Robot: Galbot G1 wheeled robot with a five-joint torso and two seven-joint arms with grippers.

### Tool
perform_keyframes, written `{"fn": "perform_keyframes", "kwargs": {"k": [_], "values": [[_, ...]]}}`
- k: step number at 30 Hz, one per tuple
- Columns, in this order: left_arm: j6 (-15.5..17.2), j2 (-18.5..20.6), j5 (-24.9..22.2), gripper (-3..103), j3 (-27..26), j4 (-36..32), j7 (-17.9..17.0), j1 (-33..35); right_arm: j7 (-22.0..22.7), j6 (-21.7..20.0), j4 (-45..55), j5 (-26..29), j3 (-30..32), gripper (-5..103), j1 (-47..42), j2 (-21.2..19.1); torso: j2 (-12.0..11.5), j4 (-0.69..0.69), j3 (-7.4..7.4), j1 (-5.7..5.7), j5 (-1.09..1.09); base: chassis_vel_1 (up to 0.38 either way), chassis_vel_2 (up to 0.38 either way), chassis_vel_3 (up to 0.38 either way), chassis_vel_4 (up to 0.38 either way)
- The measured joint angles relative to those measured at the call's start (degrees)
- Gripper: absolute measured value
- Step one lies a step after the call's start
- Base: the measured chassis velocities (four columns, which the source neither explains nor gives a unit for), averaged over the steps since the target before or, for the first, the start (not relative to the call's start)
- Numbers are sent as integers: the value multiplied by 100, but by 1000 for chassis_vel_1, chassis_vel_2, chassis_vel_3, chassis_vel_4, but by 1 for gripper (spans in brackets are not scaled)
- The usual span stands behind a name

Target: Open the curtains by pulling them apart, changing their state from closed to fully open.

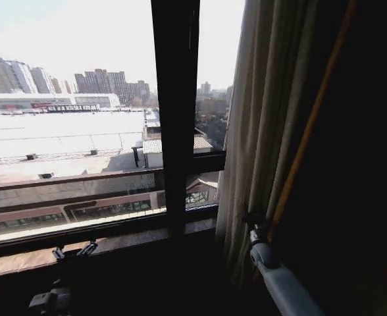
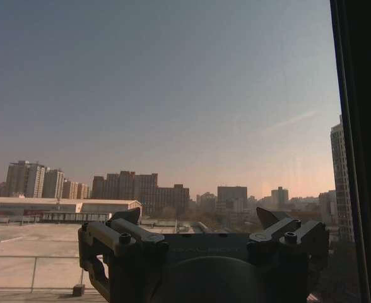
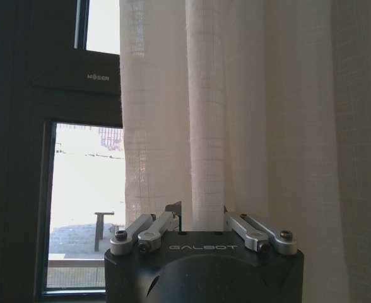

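Right wrist view, right tool (image 3: 202, 218) pinching sheer white pleated curtains (image 3: 248, 113), left tool (image 2: 198, 222) spread.

My right arm reached up and forward, its right gripper (image 1: 255, 222) raised with the fingers (image 3: 153, 232) closed around a fold of sheer curtain (image 3: 204, 126). My left gripper (image 1: 75, 251) sat low on the left, fingers (image 2: 125, 218) spread apart and holding nothing.

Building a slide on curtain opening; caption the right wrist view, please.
Right claw with a pleat of the sheer white curtain between its fingers, beside the dark window frame.
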Motion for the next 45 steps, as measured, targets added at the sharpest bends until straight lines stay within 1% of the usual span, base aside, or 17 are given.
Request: {"fn": "perform_keyframes", "kwargs": {"k": [2,3,4,5,6,8,12,13,16,17,18,19,21,22,38,45], "values": [[0,0,0,100,0,0,0,0,-174,117,346,94,-24,28,-196,-51,0,1,0,0,-1,0,0,0,0],[0,0,0,100,0,0,0,0,-174,117,346,94,-24,28,-196,-51,0,1,0,0,-1,0,0,0,0],[0,0,0,100,0,0,0,0,-210,137,481,85,-26,33,-276,-79,0,1,-1,0,-1,0,0,0,0],[0,0,0,100,0,0,0,0,-231,145,550,77,-25,33,-319,-96,0,1,-1,-1,-1,0,0,0,0],[0,0,0,100,0,0,0,0,-302,147,791,43,-1,44,-491,-155,0,1,-1,0,0,0,0,0,0],[0,0,0,100,0,0,0,0,-322,148,881,27,18,44,-563,-180,0,1,-1,0,-1,0,0,0,0],[0,0,0,100,0,0,0,0,-401,150,1185,20,125,65,-854,-256,0,0,-1,-1,0,0,0,0,0],[0,0,0,100,0,0,0,0,-401,150,1185,20,125,65,-854,-256,0,0,-1,-1,0,0,0,0,0],[0,0,0,100,0,0,0,0,-402,158,1289,65,158,82,-916,-262,0,1,-1,-1,0,0,0,0,0],[0,0,0,100,0,0,0,0,-402,158,1302,76,167,82,-919,-263,0,1,-1,0,0,0,0,0,0],[0,0,0,100,0,0,0,0,-402,158,1305,80,170,87,-920,-263,0,1,-1,0,0,0,0,0,0],[0,0,0,100,0,0,0,0,-402,158,1305,80,170,87,-920,-263,0,1,-1,0,0,0,0,0,0],[0,0,0,100,0,0,0,0,-401,158,1305,85,173,97,-920,-263,0,0,0,0,0,0,0,0,0],[0,0,0,100,0,0,0,0,-401,158,1305,85,174,99,-920,-263,0,1,0,0,0,0,0,0,0],[0,0,0,100,0,0,0,0,-388,157,1282,86,176,100,-902,-258,0,0,0,0,0,0,0,0,0],[1,0,0,100,0,0,0,0,-385,157,1276,86,177,100,-898,-256,0,0,0,0,1,88,93,-98,-102]]}}
